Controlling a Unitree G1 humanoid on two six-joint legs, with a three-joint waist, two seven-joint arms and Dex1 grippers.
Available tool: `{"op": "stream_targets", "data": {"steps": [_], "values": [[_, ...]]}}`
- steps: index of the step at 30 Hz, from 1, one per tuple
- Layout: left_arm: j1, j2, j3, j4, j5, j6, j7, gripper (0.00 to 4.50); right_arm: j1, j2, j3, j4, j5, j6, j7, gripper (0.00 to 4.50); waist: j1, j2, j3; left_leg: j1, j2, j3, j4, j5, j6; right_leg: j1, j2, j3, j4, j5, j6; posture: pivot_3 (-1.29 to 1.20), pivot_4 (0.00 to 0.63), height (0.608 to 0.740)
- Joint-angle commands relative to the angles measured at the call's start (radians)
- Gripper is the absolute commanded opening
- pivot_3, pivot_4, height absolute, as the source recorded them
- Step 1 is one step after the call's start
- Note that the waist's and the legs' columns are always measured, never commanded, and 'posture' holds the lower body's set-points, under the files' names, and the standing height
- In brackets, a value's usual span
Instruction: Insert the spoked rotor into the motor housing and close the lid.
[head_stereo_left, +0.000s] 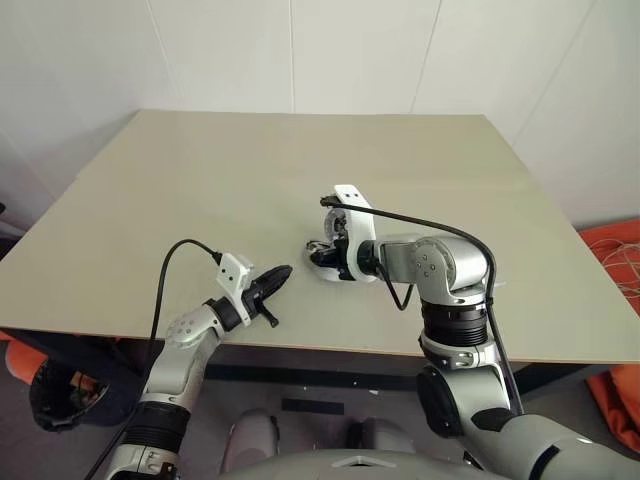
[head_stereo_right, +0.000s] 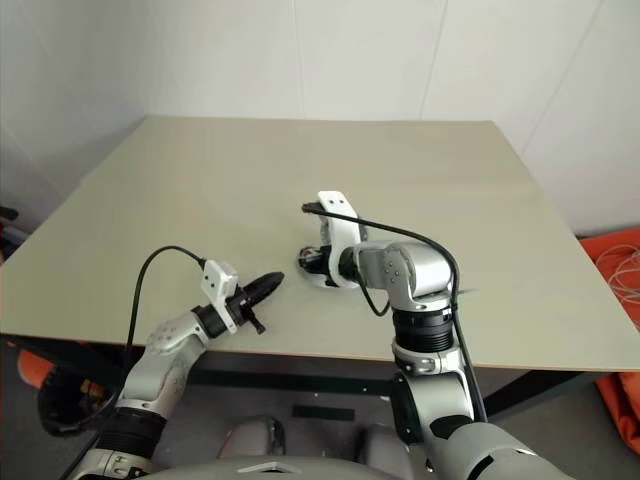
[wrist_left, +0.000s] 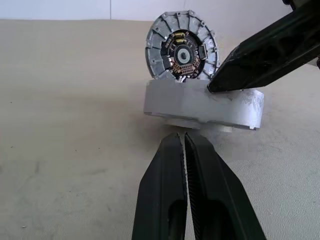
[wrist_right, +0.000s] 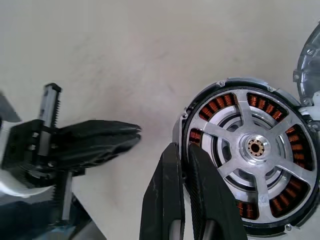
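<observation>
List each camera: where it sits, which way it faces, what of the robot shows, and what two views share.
Left eye, right eye: on the head, looking down over the table; both arms show.
Left wrist: level along the shut left gripper at the motor housing and upright lid.
Right wrist: down along the shut right gripper onto the spoked rotor seated in the housing.
Both wrist views share the housing, and each shows the other gripper.

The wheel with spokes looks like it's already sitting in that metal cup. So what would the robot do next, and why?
Probably tip the lid down with the right gripper. The spoked rotor already lies inside the motor housing over the copper windings, while the lid stands upright at the housing's rim. The right gripper, shut, is right at the housing.
</observation>
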Motion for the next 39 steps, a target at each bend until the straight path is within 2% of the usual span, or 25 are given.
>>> {"op": "stream_targets", "data": {"steps": [1, 5, 12, 23, 39], "values": [[-0.005, 0.006, 0.007, -0.044, -0.011, -0.004, -0.002, 0.19, -0.056, 0.006, -0.037, -0.019, 0.067, 0.003, -0.006, 0.01, 0.001, 0.0, 0.0, -0.001, 0.0, 0.0, 0.0, 0.0, 0.0, 0.0, 0.0, 0.0, 0.0, 0.0, 0.0, 0.0, 0.0, 0.74], [-0.003, 0.003, 0.001, -0.048, -0.009, -0.002, 0.002, 0.19, -0.04, -0.037, 0.005, -0.015, 0.071, 0.003, -0.018, 0.01, 0.004, 0.0, 0.0, -0.002, -0.001, 0.0, 0.0, -0.001, 0.001, 0.0, 0.0, 0.0, -0.001, 0.0, 0.0, 0.0, 0.0, 0.74], [-0.016, -0.001, 0.001, -0.021, -0.005, -0.009, -0.004, 0.19, -0.001, -0.083, 0.061, -0.016, 0.064, -0.012, -0.027, 2.16, 0.002, 0.0, 0.0, 0.0, -0.001, 0.0, 0.0, 0.0, 0.0, 0.001, 0.0, 0.0, -0.001, 0.0, 0.0, 0.0, 0.0, 0.74], [-0.032, 0.006, 0.014, 0.06, -0.006, -0.055, -0.042, 0.19, 0.015, -0.134, 0.101, -0.063, 0.121, -0.046, 0.041, 2.16, 0.004, 0.0, 0.0, 0.0, -0.001, 0.0, 0.0, 0.0, 0.0, 0.001, 0.0, 0.0, -0.001, 0.0, 0.0, 0.0, 0.0, 0.74], [0.04, 0.086, 0.013, -0.011, -0.002, 0.037, -0.04, 0.19, 0.029, -0.094, 0.13, -0.013, 0.094, -0.129, 0.001, 2.16, 0.001, 0.0, 0.0, 0.0, -0.001, 0.0, 0.0, 0.0, 0.0, 0.001, 0.0, 0.0, 0.0, 0.0, 0.0, 0.0, 0.0, 0.74]]}}
